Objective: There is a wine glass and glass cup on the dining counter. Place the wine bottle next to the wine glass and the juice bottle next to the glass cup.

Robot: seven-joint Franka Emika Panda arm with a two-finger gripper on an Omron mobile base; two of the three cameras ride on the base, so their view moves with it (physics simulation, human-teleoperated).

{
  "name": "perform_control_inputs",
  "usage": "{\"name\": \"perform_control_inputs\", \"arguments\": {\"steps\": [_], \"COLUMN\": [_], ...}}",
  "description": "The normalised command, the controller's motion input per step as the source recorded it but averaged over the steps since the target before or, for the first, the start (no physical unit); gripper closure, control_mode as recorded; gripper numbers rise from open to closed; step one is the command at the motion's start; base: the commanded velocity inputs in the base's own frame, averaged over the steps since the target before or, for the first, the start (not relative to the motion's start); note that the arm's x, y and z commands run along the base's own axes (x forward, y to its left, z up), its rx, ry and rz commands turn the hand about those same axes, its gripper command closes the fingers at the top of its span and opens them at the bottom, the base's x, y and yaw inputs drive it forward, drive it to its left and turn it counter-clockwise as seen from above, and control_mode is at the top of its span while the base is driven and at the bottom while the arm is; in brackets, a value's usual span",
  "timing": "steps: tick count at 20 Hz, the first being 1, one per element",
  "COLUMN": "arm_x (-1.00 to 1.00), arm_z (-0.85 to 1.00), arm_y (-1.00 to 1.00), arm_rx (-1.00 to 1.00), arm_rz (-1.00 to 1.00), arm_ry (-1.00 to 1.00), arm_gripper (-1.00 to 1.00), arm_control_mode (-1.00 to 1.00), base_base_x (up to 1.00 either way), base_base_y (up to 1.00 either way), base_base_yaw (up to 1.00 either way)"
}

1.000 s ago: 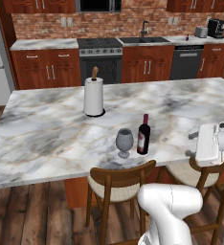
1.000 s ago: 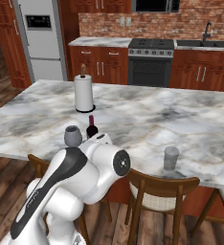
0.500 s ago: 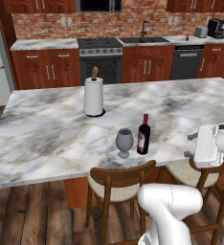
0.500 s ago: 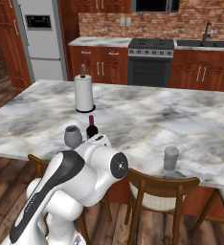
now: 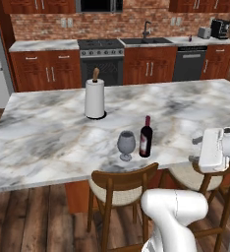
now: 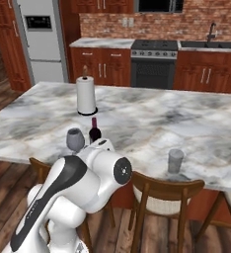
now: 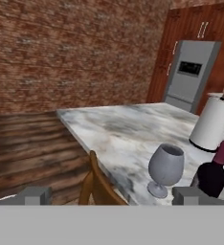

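**Hand view: gripper open, wine bottle beside the wine glass on the desk**

Hand view shows the gripper (image 7: 111,196) with its two grey fingertips (image 7: 35,195) spread wide apart at the bottom of the frame, nothing between them. It hangs off the near edge of the desk (image 7: 114,129), above the curved back of a wooden chair (image 7: 97,184). Just past the tips, the wine glass (image 7: 165,169) stands upright on the marble, and the wine bottle (image 7: 212,174) stands just beside it, dark body and dark red neck, partly cut off by the far fingertip. Behind the bottle is a white paper towel roll (image 7: 213,123) on its holder, and beyond that a steel fridge (image 7: 193,74).

From the left base view, the gripper (image 5: 213,150) is at the right, off the desk's (image 5: 48,133) near edge over a stool (image 5: 195,177). The wine glass (image 5: 126,144) and wine bottle (image 5: 146,137) stand close together, not touching, near the front edge, with the paper towel roll (image 5: 95,97) further back. A pale shape just left of the gripper may be the glass cup; it is too hidden to tell.

From the right base view, the glass cup (image 6: 175,161) stands alone near the front edge, well apart from the wine glass (image 6: 74,140) and wine bottle (image 6: 94,131), which the arm partly covers.
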Motion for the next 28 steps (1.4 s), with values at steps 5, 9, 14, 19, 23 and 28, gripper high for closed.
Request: {"name": "perform_control_inputs", "arguments": {"steps": [5, 9, 14, 19, 23, 28], "arm_x": [0.0, 0.0, 0.0, 0.0, 0.0, 0.0], "arm_z": [0.0, 0.0, 0.0, 0.0, 0.0, 0.0], "arm_y": [0.0, 0.0, 0.0, 0.0, 0.0, 0.0], "arm_rx": [0.0, 0.0, 0.0, 0.0, 0.0, 0.0], "arm_rz": [0.0, 0.0, 0.0, 0.0, 0.0, 0.0], "arm_ry": [0.0, 0.0, 0.0, 0.0, 0.0, 0.0], "arm_gripper": [-1.0, -1.0, -1.0, -1.0, -1.0, -1.0], "arm_control_mode": [1.0, 1.0, 1.0, 1.0, 1.0, 1.0], "base_base_x": [-0.59, -0.55, -0.28, 0.0, 0.0, 0.0], "base_base_y": [-0.07, -0.08, -0.28, -0.59, -0.7, -0.7], "base_base_yaw": [-0.08, -0.08, -0.16, -0.11, -0.07, -0.05]}}
